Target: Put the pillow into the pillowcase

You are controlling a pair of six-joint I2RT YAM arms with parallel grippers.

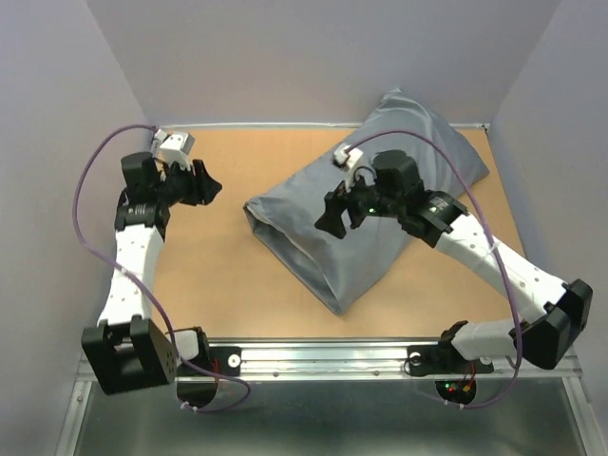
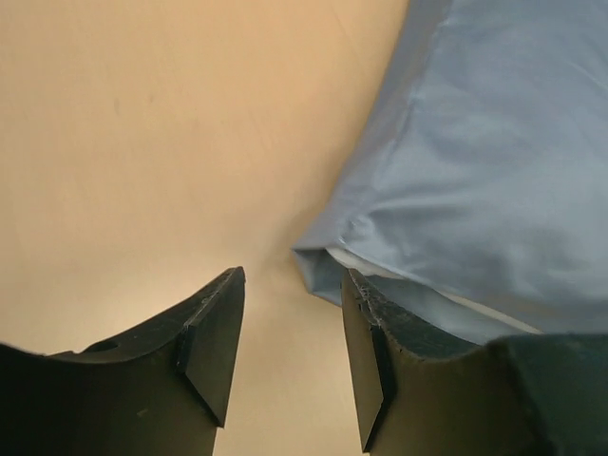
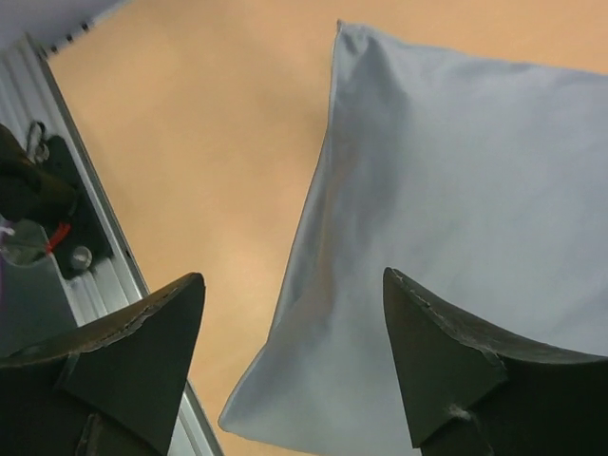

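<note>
The blue-grey pillowcase point(image 1: 380, 180) lies plump and slantwise on the table's right half, its open end point(image 1: 255, 214) facing left. In the left wrist view an off-white strip of the pillow point(image 2: 366, 264) shows inside the mouth of the pillowcase point(image 2: 475, 171); elsewhere the pillow is hidden by the case. My left gripper point(image 1: 211, 185) is open just left of that mouth, with only bare table between its fingers point(image 2: 292, 275). Over the middle of the case my right gripper point(image 1: 334, 220) is open, holding nothing. Its wrist view shows it point(image 3: 293, 277) above a corner of the pillowcase point(image 3: 456, 171).
The wooden table point(image 1: 237, 285) is walled at the back and both sides. A metal rail point(image 1: 323, 359) carrying the arm bases runs along the near edge, and it also shows in the right wrist view point(image 3: 90, 275).
</note>
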